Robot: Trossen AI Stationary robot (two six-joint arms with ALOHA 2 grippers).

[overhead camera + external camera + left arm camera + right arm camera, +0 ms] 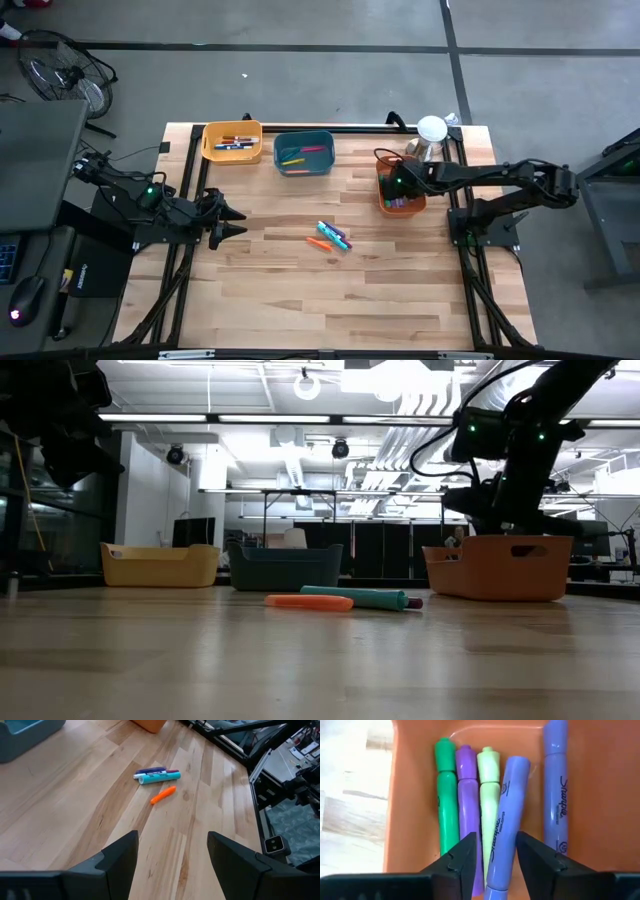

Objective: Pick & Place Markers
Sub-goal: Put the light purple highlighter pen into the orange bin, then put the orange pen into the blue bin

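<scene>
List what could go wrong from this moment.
1. The lavender marker between the right gripper fingers lies slanted over its neighbours in the orange bin; it may be dragged as the gripper withdraws.
2. The loose markers lie touching mid-table, so a pick could nudge a neighbour.

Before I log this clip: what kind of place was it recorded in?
Probably a robotics lab or workshop: a butcher-block table on a bare concrete floor, a floor fan beside it, and exposed ceiling ducts with strip lights over dark workbenches behind.
</scene>
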